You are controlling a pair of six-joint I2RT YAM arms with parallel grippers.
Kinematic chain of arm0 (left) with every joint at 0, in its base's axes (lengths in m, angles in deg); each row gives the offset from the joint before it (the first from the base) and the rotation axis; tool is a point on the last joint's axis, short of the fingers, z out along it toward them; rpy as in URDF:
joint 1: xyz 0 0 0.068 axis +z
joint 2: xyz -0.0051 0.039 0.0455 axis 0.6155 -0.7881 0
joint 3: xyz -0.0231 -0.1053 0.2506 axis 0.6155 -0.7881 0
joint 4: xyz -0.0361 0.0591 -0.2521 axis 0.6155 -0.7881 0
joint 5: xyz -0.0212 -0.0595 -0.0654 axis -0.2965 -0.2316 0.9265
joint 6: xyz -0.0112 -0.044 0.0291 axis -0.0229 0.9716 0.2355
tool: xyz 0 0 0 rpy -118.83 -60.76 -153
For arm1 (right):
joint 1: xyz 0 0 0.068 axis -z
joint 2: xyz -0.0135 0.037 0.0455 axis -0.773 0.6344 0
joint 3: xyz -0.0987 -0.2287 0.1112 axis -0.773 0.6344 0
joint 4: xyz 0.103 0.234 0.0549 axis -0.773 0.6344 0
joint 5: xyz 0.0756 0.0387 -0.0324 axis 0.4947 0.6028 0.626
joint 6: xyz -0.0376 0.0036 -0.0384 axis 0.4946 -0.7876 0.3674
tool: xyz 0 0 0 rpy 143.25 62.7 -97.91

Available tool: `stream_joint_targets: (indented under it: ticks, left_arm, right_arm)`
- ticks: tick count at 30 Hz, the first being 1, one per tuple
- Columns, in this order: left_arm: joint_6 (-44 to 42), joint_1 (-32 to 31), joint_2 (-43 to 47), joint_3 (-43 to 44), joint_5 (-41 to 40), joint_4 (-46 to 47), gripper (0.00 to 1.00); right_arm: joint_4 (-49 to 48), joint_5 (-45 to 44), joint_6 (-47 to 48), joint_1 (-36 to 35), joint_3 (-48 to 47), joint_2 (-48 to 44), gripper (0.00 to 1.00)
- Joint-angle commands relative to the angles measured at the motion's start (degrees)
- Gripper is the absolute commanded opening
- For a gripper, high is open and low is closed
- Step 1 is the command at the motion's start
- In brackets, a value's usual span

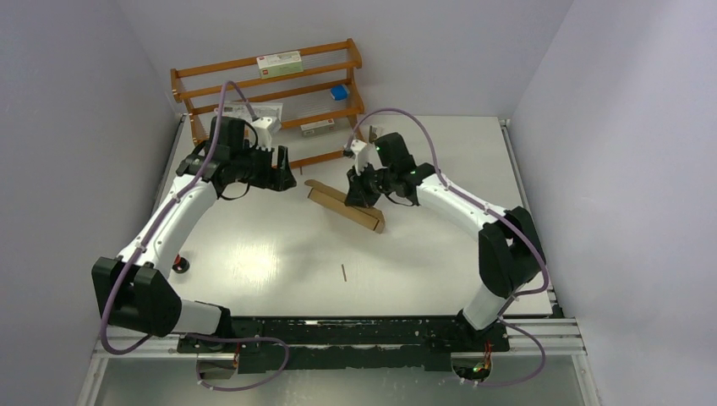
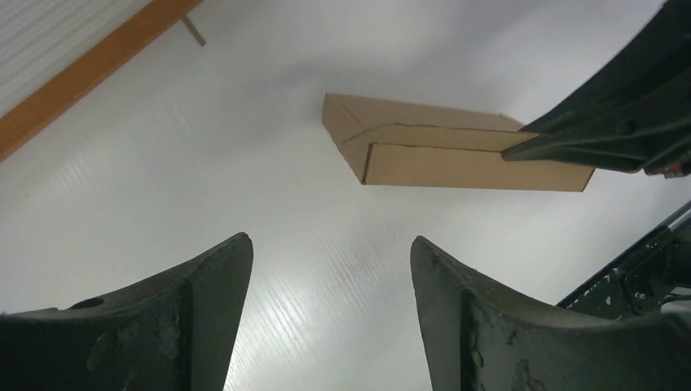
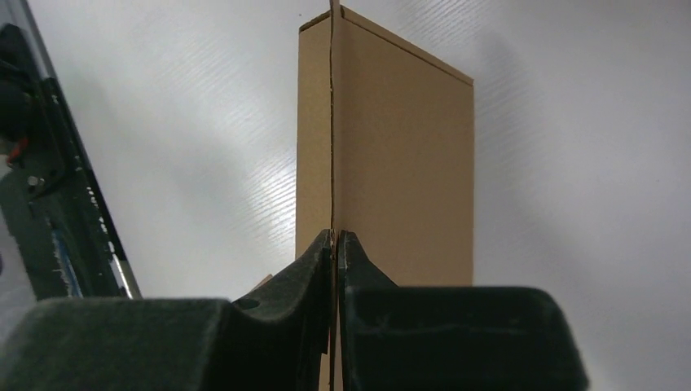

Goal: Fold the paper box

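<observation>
On the desk (image 1: 279, 262), toward the back: paper box (image 1: 345, 205), folded into a shallow mailer, with the lid seam open along one long side. The right gripper (image 3: 335, 238) has its fingers pinched tight on a thin cardboard edge along the box's long side. The left gripper (image 2: 330, 244) has fingers wide and empty, facing the box nearby.

Step, as judged: closing the lid flap. Next move: lower that edge and let go of it, with the left gripper still free.
</observation>
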Motion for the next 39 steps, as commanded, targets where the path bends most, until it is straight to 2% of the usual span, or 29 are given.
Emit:
stream_joint_targets:
  ticks: [1,7,15,19,25,29,33,39]
  left_arm:
    - [-1.75,0.47,-1.27,4.97,4.44,-1.31,0.75]
    - [-2.77,0.47,-1.17,6.45,4.18,-2.45,0.76]
    - [-4.9,0.45,-3.14,6.33,6.05,-3.94,0.75]
    - [-6.12,0.47,-3.24,6.87,5.53,-4.66,0.76]
    - [-7.89,0.47,-3.95,7.33,5.89,-5.39,0.76]
    - [-8.73,0.47,-5.43,8.68,8.54,-5.88,0.75]
    - [-9.95,0.47,-6.94,10.43,9.04,-7.14,0.75]
    - [-12.31,0.38,-7.11,10.95,8.0,-8.68,0.76]
  right_arm:
    - [2.17,9.98,-2.6,1.88,-3.69,2.19,0.09]
    - [3.13,19.58,-3.61,2.03,-4.71,5.65,0.09]
    - [5.18,17.71,-2.49,2.06,-8.42,10.11,0.12]
    - [6.97,14.85,-1.36,2.03,-10.58,9.46,0.2]
    - [7.82,9.89,-1.49,2.02,-11.23,6.95,0.45]
    - [8.87,4.06,-3.48,2.07,-10.8,3.87,0.56]
    - [9.82,-3.99,-7.82,2.1,-8.74,-2.23,0.6]
    - [19.14,-15.69,-18.8,1.61,-7.81,-10.29,0.6]
